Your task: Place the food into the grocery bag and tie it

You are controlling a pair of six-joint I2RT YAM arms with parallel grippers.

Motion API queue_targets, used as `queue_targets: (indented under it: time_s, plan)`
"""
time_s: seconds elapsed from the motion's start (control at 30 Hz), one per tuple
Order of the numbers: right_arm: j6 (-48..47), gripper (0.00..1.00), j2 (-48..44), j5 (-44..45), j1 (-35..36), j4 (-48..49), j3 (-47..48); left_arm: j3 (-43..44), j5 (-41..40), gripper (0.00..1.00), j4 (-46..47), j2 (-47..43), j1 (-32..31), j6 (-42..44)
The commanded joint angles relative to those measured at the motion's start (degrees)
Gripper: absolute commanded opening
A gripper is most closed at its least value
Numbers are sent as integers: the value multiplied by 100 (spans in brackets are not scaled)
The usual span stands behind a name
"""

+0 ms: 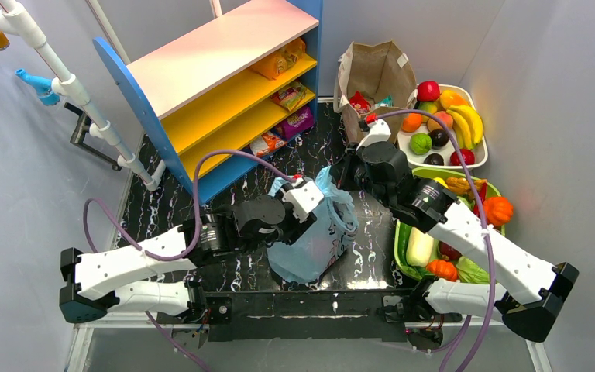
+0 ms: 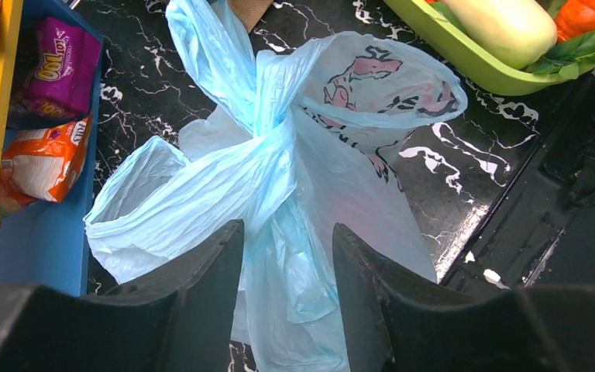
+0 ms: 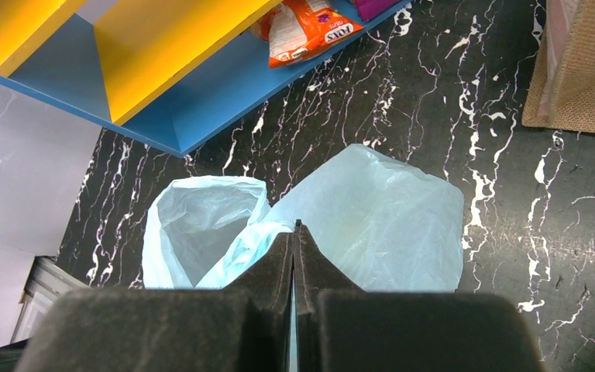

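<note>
Bright even light, soft shadows, sharp focus, mild wide-angle distortion

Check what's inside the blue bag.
The bag has its handles twisted together over the mouth, so the inside is covered. Only pink and dark marks show on the plastic. They are print, not packets.

Plastic and marble finishes
The bag [image 2: 341,194] is showing thin, crinkly, translucent plastic; the table [image 3: 511,232] is shining like polished black marble.
</note>
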Motion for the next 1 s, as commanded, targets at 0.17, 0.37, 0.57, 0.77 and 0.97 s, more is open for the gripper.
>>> queue_targets:
  time_s: [0.17,0.37,0.57,0.77,0.97]
  plan:
    - [-117,1,-243,9,22,-5,251,358,-909,43,-127,290,-353,9]
    - [-120,1,-282,-45,22,-84,292,406,-1113,52,-225,533,-415,-18]
    - [-94,1,-355,-81,23,-104,240,453,-1811,27,-309,758,-480,116]
    - [-60,1,-444,-24,21,-112,198,305,-2119,0,-301,649,-485,154]
    - [-7,1,-432,387,16,-258,323,419,-1628,0,-708,21,-485,-6]
